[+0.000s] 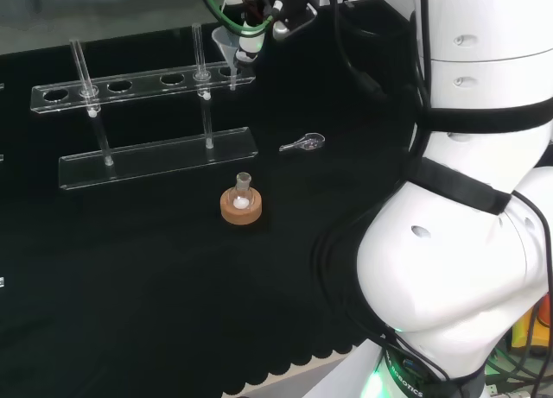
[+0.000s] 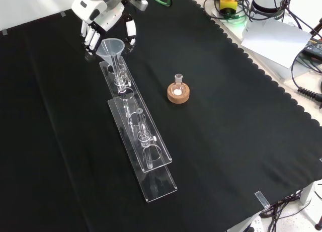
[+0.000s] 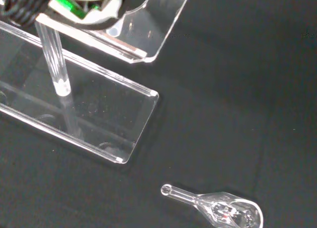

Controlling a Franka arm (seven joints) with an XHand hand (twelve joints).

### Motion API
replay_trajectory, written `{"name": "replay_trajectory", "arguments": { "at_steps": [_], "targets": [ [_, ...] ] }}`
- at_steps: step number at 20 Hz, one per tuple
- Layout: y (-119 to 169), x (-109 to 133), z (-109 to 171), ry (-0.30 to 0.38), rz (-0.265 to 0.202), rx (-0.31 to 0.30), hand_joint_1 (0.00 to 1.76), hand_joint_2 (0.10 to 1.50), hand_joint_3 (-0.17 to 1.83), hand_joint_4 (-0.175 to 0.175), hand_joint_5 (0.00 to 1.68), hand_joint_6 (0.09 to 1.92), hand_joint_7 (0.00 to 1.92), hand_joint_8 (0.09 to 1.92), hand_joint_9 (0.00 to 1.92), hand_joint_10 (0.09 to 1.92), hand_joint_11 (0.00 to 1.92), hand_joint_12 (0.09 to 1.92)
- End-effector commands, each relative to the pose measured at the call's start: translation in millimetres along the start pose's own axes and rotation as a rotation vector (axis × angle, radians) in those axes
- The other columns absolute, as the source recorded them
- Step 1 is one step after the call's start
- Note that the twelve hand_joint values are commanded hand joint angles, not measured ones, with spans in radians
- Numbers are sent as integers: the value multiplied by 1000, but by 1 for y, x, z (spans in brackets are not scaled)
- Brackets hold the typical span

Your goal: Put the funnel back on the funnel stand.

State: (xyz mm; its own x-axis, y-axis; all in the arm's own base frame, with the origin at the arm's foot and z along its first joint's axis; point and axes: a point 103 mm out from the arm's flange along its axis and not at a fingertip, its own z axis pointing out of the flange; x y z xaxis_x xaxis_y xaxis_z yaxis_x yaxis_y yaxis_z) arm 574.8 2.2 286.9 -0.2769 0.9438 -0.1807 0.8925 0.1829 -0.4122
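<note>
hand (image 2: 108, 20): seen at the top of the front view, at the far end of the rack; fingers (image 2: 91, 40) hang straight on one side of the funnel's cone and a finger (image 2: 130, 31) on the other, so the cone is held between them.
why held so: judged to be lowering the funnel, since it looks still held up by the hand, not yet seated.
funnel (image 2: 112, 47): clear, cone up, stem down through the end hole of the rack's top shelf; upright in the front view. In the head view it (image 1: 230, 49) is seen at the shelf's right end, just under the hand (image 1: 259, 14).
rack (image 2: 133, 119): clear plastic, long base plate, holed shelf raised on posts so stems can hang free. Two posts counted in the head view; four holes are made out there along the shelf (image 1: 130, 87).
task state: judged nearly done; lowering the funnel fully, letting go and withdrawal of the hand seem left.
risk: funnel could be tipped if brushed on the way out.
flask (image 2: 178, 85): one, small, seated in one cork ring (image 2: 178, 95), well apart from the rack; ring keeps it from rolling.
spoon (image 3: 218, 209): one, small glass, lying flat on the cloth (image 2: 241, 141), near the rack's base plate (image 3: 89, 119) but not touching.
counts: one funnel, one rack, one flask, one ring, one spoon.
</note>
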Motion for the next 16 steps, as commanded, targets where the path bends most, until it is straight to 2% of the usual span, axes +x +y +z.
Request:
{"name": "replay_trajectory", "arguments": {
  "at_steps": [1, 3, 5, 7, 9, 11, 13, 14, 16],
  "targets": [
    [0, 4, 2, 3, -5, 19, 856, 637, 625, -60, 445, 102, 307, 721, 749, 570, 563, 1250],
    [-1, 5, 3, 12, -6, 32, 822, 633, 612, -57, 358, 87, 120, 627, 487, 584, 348, 1318],
    [-4, 5, 5, 19, -9, 40, 775, 633, 574, -56, 268, 87, 30, 420, 247, 660, 157, 1394],
    [-9, 5, 6, 29, -7, 40, 728, 635, 518, -51, 157, 87, 6, 149, 75, 722, 44, 1430],
    [-16, 5, 6, 44, -7, 47, 692, 629, 472, -47, 73, 87, 0, 87, 17, 661, 9, 1418],
    [-25, 6, 6, 45, -3, 37, 672, 622, 422, -42, 22, 87, 0, 87, 3, 508, 1, 1383],
    [-40, 8, 3, 35, -2, -32, 654, 635, 347, -40, 5, 87, 0, 87, 0, 376, 0, 1346],
    [-48, 9, 1, 37, 1, -54, 650, 642, 323, -41, 2, 87, 0, 87, 0, 358, 0, 1339],
    [-66, 10, -2, 44, 1, -98, 640, 663, 281, -48, 22, 87, 0, 87, 0, 475, 0, 1366]
  ]
}}
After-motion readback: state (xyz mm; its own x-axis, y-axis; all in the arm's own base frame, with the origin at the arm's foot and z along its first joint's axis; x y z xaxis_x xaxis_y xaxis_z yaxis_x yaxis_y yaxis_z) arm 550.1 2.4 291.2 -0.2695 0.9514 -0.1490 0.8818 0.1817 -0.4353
